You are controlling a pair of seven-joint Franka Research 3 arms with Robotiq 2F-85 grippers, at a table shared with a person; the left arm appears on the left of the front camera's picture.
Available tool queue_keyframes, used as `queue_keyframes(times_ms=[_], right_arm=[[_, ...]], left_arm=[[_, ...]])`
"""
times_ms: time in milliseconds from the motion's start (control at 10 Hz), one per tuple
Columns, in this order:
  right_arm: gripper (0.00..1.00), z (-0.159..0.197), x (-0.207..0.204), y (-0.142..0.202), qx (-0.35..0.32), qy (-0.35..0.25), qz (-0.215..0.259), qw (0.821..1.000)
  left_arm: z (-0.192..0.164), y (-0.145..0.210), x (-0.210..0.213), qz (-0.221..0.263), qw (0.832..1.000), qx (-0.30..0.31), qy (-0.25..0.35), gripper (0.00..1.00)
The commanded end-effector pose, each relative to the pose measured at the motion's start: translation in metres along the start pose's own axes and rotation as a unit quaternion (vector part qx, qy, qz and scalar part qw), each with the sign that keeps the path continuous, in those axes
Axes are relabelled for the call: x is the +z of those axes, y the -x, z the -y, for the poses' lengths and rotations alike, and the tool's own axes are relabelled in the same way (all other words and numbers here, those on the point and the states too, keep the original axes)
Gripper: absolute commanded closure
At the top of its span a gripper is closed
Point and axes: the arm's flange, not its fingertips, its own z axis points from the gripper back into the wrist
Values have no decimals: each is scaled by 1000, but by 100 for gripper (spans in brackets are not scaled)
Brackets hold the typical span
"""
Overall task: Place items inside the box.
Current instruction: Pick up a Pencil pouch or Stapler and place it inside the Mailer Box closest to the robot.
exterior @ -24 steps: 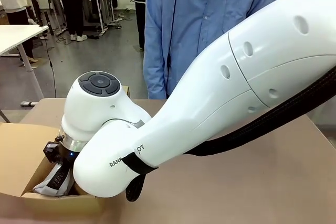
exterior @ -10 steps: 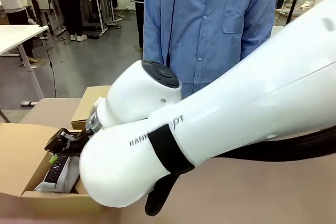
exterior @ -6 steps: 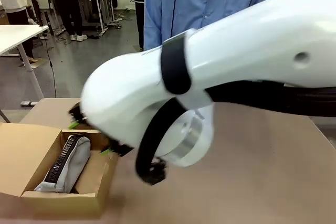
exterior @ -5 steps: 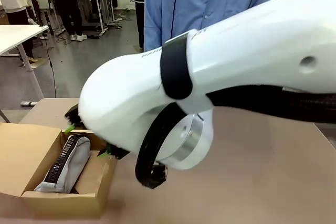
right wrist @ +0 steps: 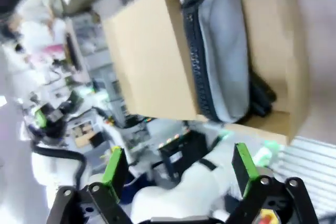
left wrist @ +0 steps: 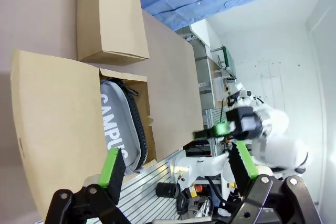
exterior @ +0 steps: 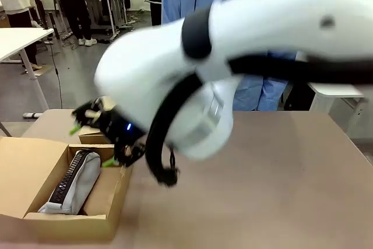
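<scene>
The grey pencil case lies inside the box, its long axis running along the box's length, zip side up and the "CAMPUS" lettering readable in the left wrist view. The right gripper hangs well above the box's far-right corner with its jaws spread wide and nothing between them; the case sits below and slightly to the side of those jaws, apart from them, not touching. In the right wrist view the case lies well ahead of the open jaws and runs roughly along the line of the fingers rather than across it, with a darker item tucked against its side; motion blur there makes it hard to say what that is. The left gripper also stands open and empty, higher up and farther from the box, looking down on it with the case ahead of its jaws and in line with the left-hand green pad. A smaller closed cardboard box rests on the surface just beyond the open one. Judging from this, the right arm is the nearer one to the box, and any further item would have to come in over the rim beside the case.
</scene>
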Motion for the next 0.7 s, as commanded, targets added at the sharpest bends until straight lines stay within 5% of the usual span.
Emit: queue_keyframes(times_ms=[0, 300, 400, 600], right_arm=[[0, 33, 96, -50, -42, -46, -72, 995], [0, 107, 181, -104, -55, -59, -208, 975], [0, 147, 211, -109, -12, -99, -238, 966], [0, 218, 267, -96, 13, -172, -202, 964]], left_arm=[[1, 0, 0, 5, 1000, -10, 12, 0], [1, 0, 0, 5, 1000, -10, 12, 0], [1, 0, 0, 5, 1000, -10, 12, 0], [1, 0, 0, 5, 1000, -10, 12, 0]])
